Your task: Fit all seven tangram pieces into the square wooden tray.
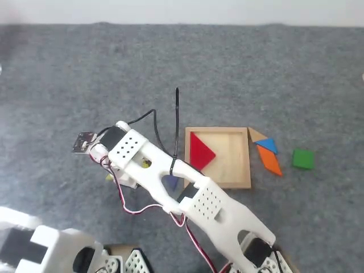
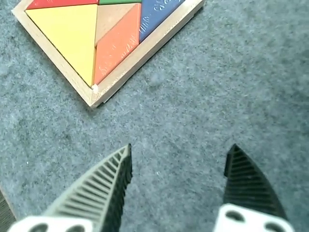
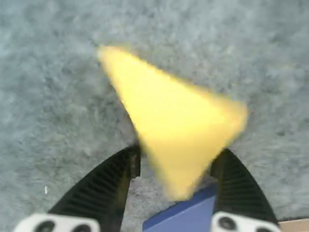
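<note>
In the high view the square wooden tray (image 1: 216,130) holds a red triangle (image 1: 200,151). Right of it lie a tan triangle (image 1: 256,135), a blue triangle (image 1: 268,145), an orange parallelogram (image 1: 269,160) and a green square (image 1: 302,158). My right arm stretches left of the tray, with a blue piece (image 1: 170,183) under it. My right gripper (image 3: 177,159) is shut on a yellow triangle (image 3: 174,121) just above the carpet. My left gripper (image 2: 181,150) hangs open over bare carpet, near a tray (image 2: 120,82) packed with yellow (image 2: 67,34), orange (image 2: 118,46) and blue (image 2: 154,12) pieces.
Grey carpet covers the whole table. A black cable (image 1: 177,114) stands up beside the tray's left edge. Red and white wires (image 1: 131,207) loop under the right arm. The left arm's base (image 1: 57,247) sits at the front left corner.
</note>
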